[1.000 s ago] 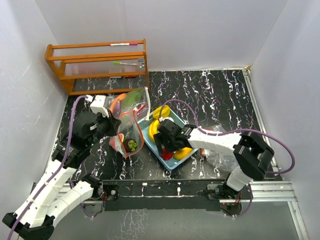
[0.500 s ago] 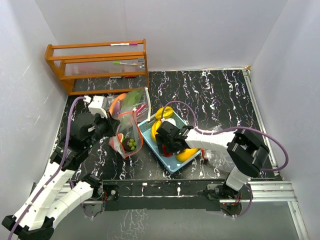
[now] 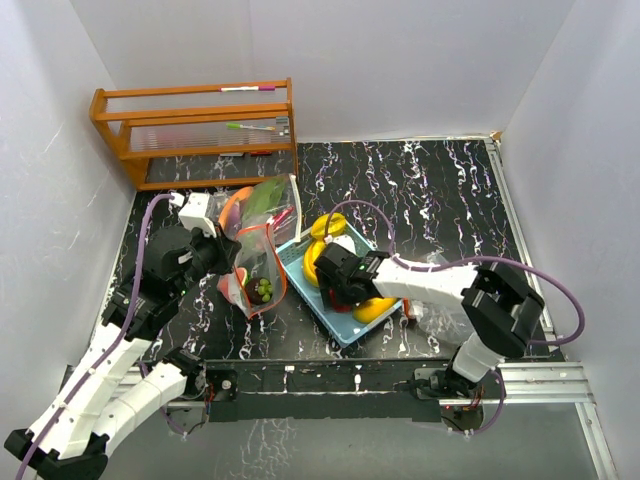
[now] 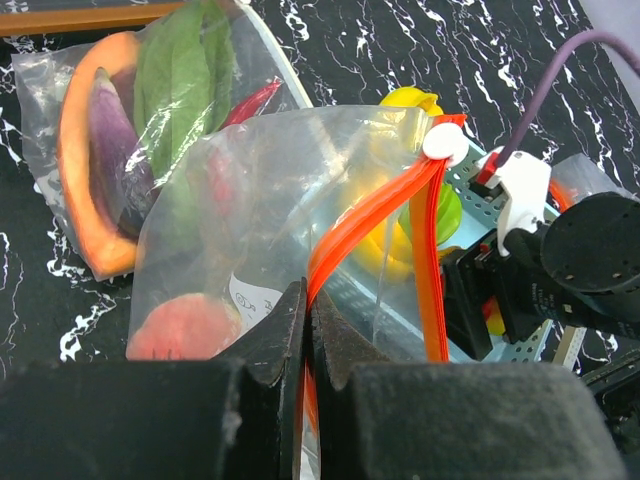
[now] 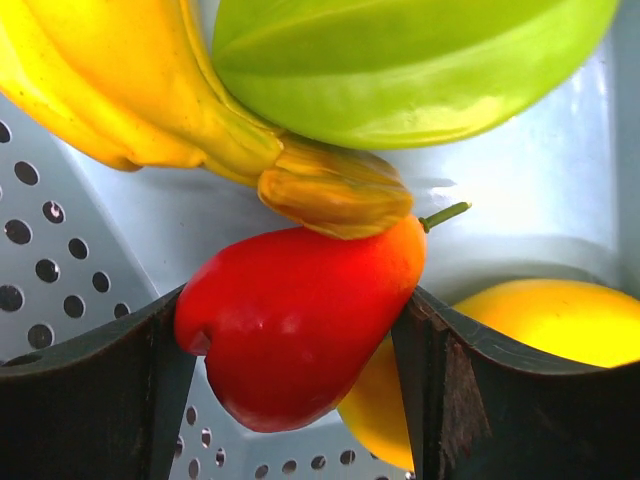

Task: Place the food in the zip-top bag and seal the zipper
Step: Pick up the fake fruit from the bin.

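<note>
We are in a robotics lab cell, not a home. Plain white panels (image 3: 400, 60) box in a black marble-patterned tabletop (image 3: 430, 190). An aluminium rail (image 3: 545, 378) runs along the near edge, where two white robot arms are bolted, the left arm (image 3: 110, 370) and the right arm (image 3: 440, 285), trailing purple cables (image 3: 565, 300). We also see glossy toy fruit (image 3: 325, 228) in a perforated blue basket (image 3: 345, 335) and a wooden rack (image 3: 195, 130) at the back.

My overhead view is bright and evenly lit from above, with the white walls (image 3: 400, 60) nearly washed out and only soft, short shadows on the dark marbled table (image 3: 430, 190). The left wrist view shows white glare streaking the zip-top bag (image 4: 260, 180), and the left gripper (image 4: 307, 300) is a dark foreground blur. The right wrist view is crisp on the red fruit (image 5: 290, 350), which is glossy with soft highlights, while the right gripper (image 5: 292, 315) sits in shadow.
</note>
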You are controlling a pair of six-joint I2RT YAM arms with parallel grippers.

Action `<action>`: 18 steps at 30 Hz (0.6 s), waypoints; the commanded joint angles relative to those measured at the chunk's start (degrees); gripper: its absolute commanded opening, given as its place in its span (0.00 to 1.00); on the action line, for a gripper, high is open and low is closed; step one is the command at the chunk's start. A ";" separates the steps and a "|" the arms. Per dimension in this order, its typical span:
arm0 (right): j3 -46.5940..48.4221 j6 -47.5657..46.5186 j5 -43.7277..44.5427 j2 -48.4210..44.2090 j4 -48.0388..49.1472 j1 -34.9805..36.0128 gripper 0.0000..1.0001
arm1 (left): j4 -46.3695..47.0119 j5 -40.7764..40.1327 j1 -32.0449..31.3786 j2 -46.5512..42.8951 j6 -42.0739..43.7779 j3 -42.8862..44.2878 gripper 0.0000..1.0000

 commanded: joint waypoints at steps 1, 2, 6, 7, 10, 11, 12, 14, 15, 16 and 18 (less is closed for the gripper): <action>4.41 -0.43 3.23 -5.50 -5.44 0.03 0.51 | 0.75 0.16 -0.17 0.09 0.25 0.30 0.00; 5.27 -0.63 2.98 -7.02 -6.61 0.02 0.51 | 0.82 0.13 -0.15 0.09 0.27 0.26 0.00; 8.33 -2.24 1.55 -13.07 -10.33 0.03 0.51 | 0.97 0.21 -0.15 0.39 0.18 0.47 0.00; 8.89 -2.92 1.16 -14.82 -10.61 0.04 0.51 | 1.00 0.30 -0.15 0.48 0.16 0.57 0.00; 10.65 -5.73 -0.63 -20.43 -9.15 0.05 0.51 | 1.18 0.43 -0.14 0.62 0.18 0.54 0.00; 11.36 -6.78 -1.67 -22.04 -8.04 0.03 0.51 | 1.19 0.50 -0.13 0.76 0.18 0.51 0.00; 12.14 -8.06 -3.12 -23.36 -6.56 -0.03 0.51 | 1.19 0.40 -0.16 0.81 0.18 0.57 0.00; 13.43 -10.52 -6.53 -24.99 -3.01 0.03 0.51 | 1.27 0.38 -0.17 0.96 0.26 0.72 0.00; 14.37 -11.86 -8.61 -25.18 -1.25 0.06 0.51 | 1.27 0.37 -0.17 1.01 0.27 0.75 0.00; 15.14 -13.06 -10.68 -24.81 0.53 0.03 0.51 | 1.27 0.33 -0.17 1.05 0.27 0.83 0.00; 17.06 -15.05 -14.47 -22.70 2.94 0.01 0.51 | 1.32 0.38 -0.17 1.12 0.27 0.90 0.00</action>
